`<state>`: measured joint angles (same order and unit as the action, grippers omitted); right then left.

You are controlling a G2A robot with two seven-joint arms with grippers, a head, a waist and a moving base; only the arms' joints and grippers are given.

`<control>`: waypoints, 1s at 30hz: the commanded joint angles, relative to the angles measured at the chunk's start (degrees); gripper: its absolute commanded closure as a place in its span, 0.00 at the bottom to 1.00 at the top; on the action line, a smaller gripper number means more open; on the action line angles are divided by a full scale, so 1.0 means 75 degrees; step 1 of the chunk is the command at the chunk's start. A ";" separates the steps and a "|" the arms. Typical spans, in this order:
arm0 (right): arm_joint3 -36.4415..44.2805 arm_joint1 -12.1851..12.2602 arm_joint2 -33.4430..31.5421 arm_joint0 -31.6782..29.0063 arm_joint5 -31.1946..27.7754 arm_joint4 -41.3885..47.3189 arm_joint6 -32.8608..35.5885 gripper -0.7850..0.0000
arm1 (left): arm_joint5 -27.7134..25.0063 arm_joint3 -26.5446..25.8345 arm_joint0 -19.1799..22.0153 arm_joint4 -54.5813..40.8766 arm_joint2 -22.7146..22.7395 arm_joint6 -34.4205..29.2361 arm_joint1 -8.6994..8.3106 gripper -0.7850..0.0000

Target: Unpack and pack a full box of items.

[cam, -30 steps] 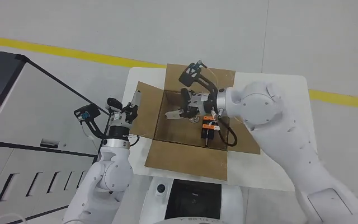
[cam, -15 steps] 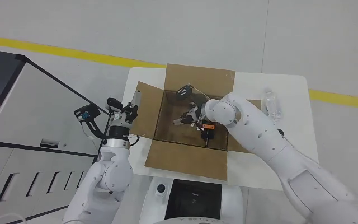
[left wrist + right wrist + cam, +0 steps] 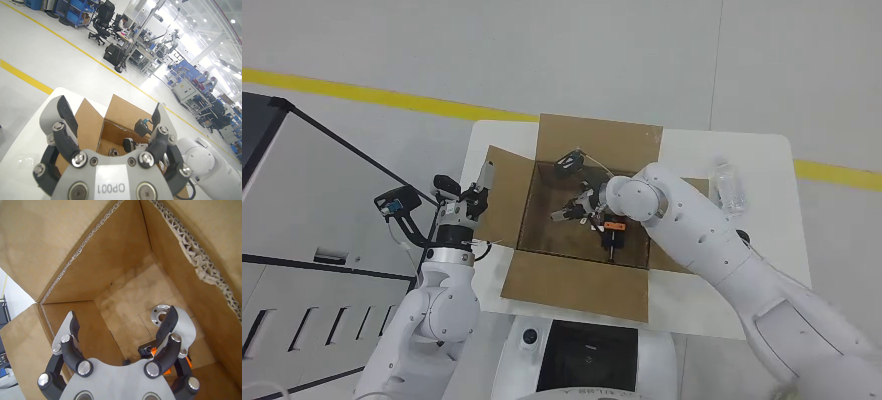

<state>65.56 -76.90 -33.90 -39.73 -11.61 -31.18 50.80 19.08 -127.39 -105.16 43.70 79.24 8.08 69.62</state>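
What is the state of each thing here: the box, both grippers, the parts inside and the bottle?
Box: open, flaps folded out.
Left gripper: open, empty, outside the box.
Right gripper: open, empty, inside the box.
Metal ring: lying flat on the box floor.
Orange and black part: lying on the box floor.
Bottle: lying on the table.

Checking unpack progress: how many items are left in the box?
2. A metal flange lies on the box floor near a side wall. A black-and-orange part sits close by, partly behind the right gripper. The arm may hide more.
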 commanded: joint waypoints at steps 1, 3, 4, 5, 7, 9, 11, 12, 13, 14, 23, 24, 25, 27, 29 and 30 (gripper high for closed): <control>0.0000 0.0000 0.0000 0.0000 0.0000 -0.0001 0.0000 0.00 | -0.0001 0.0000 -0.0002 0.0000 0.0000 0.0000 0.0000 0.00; 0.0000 0.0000 0.0000 0.0000 0.0000 -0.0001 0.0000 0.00 | -0.0001 0.0000 -0.0002 0.0000 0.0000 0.0000 0.0000 0.00; 0.0000 0.0000 0.0000 0.0000 0.0000 -0.0001 0.0000 0.00 | -0.0001 0.0000 -0.0002 0.0000 0.0000 0.0000 0.0000 0.00; 0.0000 0.0000 0.0000 0.0000 0.0000 -0.0001 0.0000 0.00 | -0.0001 0.0000 -0.0002 0.0000 0.0000 0.0000 0.0000 0.00; 0.0000 0.0000 0.0000 0.0000 0.0000 -0.0001 0.0000 0.00 | -0.0001 0.0000 -0.0002 0.0000 0.0000 0.0000 0.0000 0.00; 0.0000 0.0000 0.0000 0.0000 0.0000 -0.0001 0.0000 0.00 | -0.0001 0.0000 -0.0002 0.0000 0.0000 0.0000 0.0000 0.00; 0.0000 0.0000 0.0000 0.0000 0.0000 -0.0001 0.0000 0.00 | -0.0001 0.0000 -0.0002 0.0000 0.0000 0.0000 0.0000 0.00; 0.0000 0.0000 0.0000 0.0000 0.0000 -0.0001 0.0000 0.00 | -0.0001 0.0000 -0.0002 0.0000 0.0000 0.0000 0.0000 0.00; 0.0000 0.0000 0.0000 0.0000 0.0000 -0.0001 0.0000 0.00 | -0.0001 0.0000 -0.0002 0.0000 0.0000 0.0000 0.0000 0.00; 0.0000 0.0000 0.0000 0.0000 0.0000 -0.0001 0.0000 0.00 | -0.0001 0.0000 -0.0002 0.0000 0.0000 0.0000 0.0000 0.00; 0.0000 0.0000 0.0000 0.0000 0.0000 -0.0001 0.0000 0.00 | -0.0001 0.0000 -0.0002 0.0000 0.0000 0.0000 0.0000 0.00; 0.0000 0.0000 0.0000 0.0000 0.0000 -0.0001 0.0000 0.00 | -0.0001 0.0000 -0.0002 0.0000 0.0000 0.0000 0.0000 0.00; 0.0000 0.0000 0.0000 0.0000 0.0000 -0.0001 0.0000 0.00 | -0.0001 0.0000 -0.0002 0.0000 0.0000 0.0000 0.0000 0.00; 0.0000 0.0000 0.0000 0.0000 0.0000 -0.0001 0.0000 1.00 | -0.0001 0.0000 -0.0002 0.0000 0.0000 0.0000 0.0000 0.30; 0.0000 0.0000 0.0000 0.0000 0.0000 -0.0001 0.0000 1.00 | -0.0001 0.0000 -0.0002 0.0000 0.0000 0.0000 0.0000 1.00; 0.0000 0.0000 0.0000 0.0000 0.0000 -0.0001 0.0000 1.00 | -0.0001 0.0000 -0.0002 0.0000 0.0000 0.0000 0.0000 1.00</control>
<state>65.56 -76.90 -33.90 -39.73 -11.61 -31.18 50.80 19.08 -127.39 -105.16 43.70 79.24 8.08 69.62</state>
